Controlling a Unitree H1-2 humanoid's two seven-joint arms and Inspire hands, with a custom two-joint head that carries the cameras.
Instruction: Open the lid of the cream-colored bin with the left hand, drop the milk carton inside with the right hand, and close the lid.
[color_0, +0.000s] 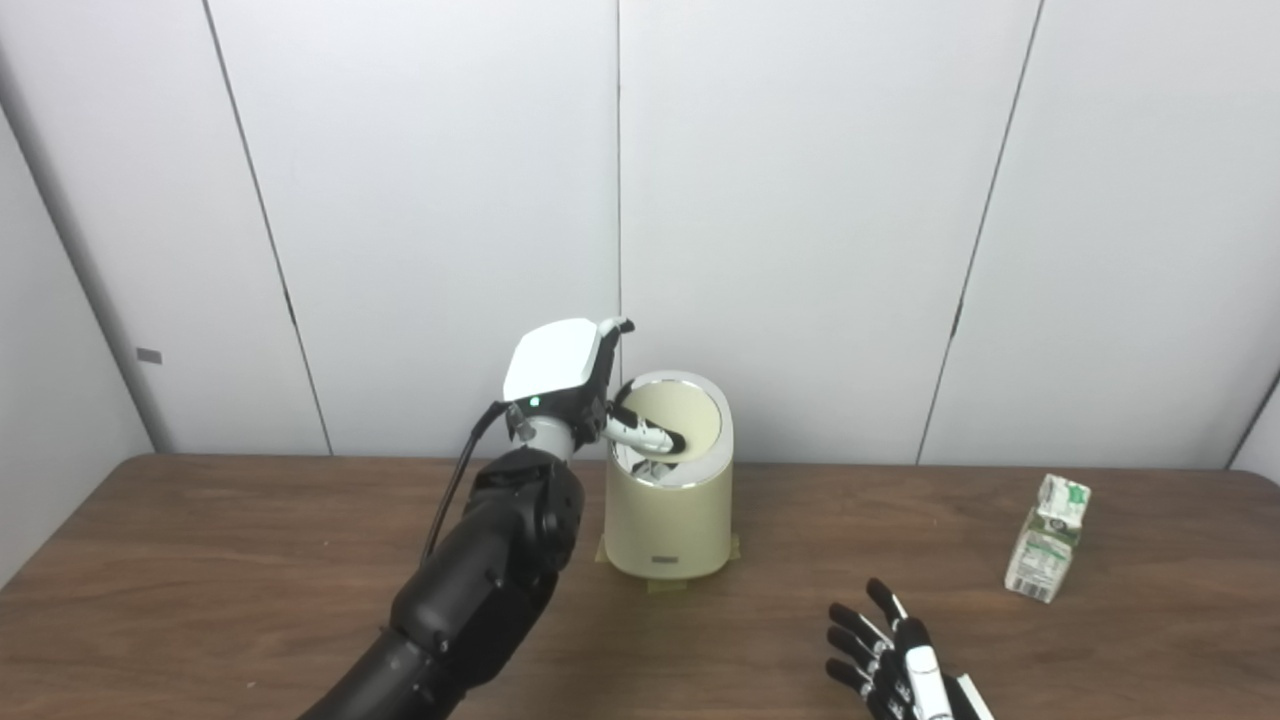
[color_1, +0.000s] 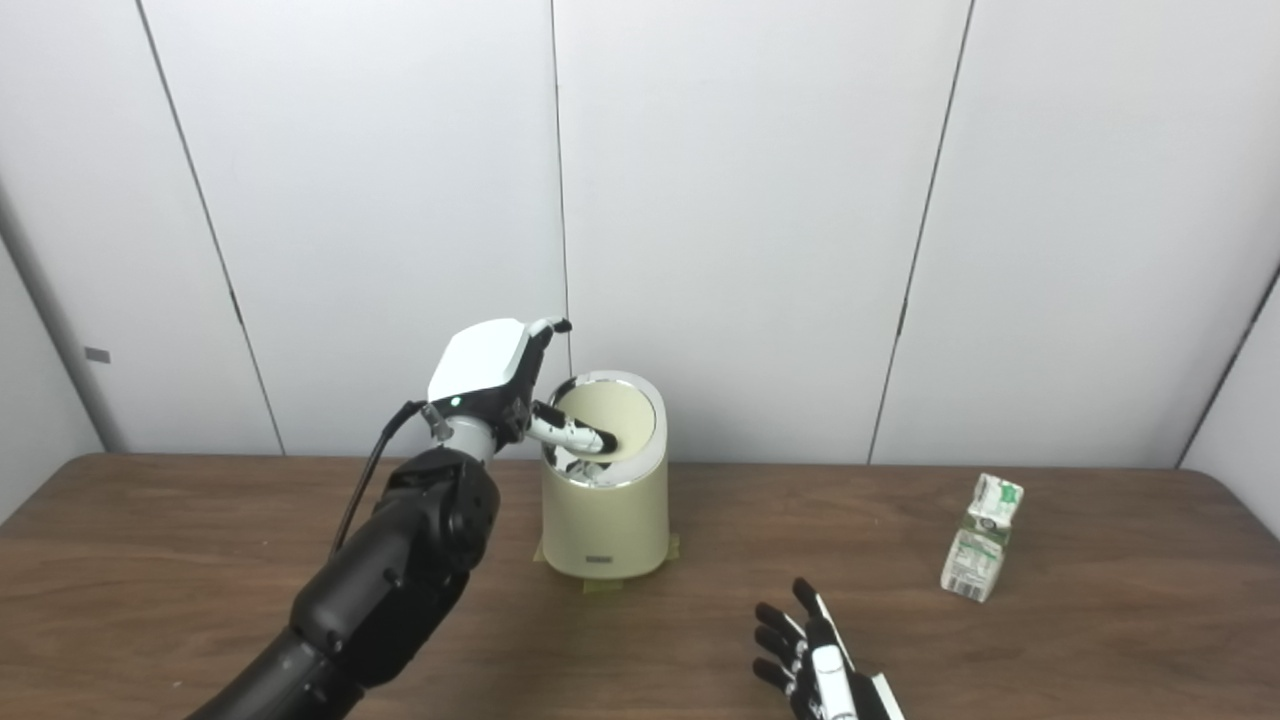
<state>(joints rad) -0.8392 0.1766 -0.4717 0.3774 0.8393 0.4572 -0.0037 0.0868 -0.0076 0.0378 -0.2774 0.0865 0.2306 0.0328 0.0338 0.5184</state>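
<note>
I've got L hand (color_0: 580, 385) at bin (color_0: 668, 525), fingertip on lid (color_0: 680, 420), grip unclear; R hand (color_0: 900, 660) splayed, empty; carton (color_0: 1047, 538) far right.

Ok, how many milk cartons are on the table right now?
1. The milk carton stands on the table's right side, right of the bin and beyond the right hand. None seen elsewhere; the bin's inside is mostly hidden.

Dark brown wood-grain surface (color_0: 250, 540) spans the full width, w/ rounded far corners. White panel wall (color_0: 800, 200) runs behind its far edge, split by thin vertical seams. Small grey tag (color_0: 149, 356) on wall near far-left corner. Tape bits (color_0: 665, 586) stuck mid-surface.
</note>
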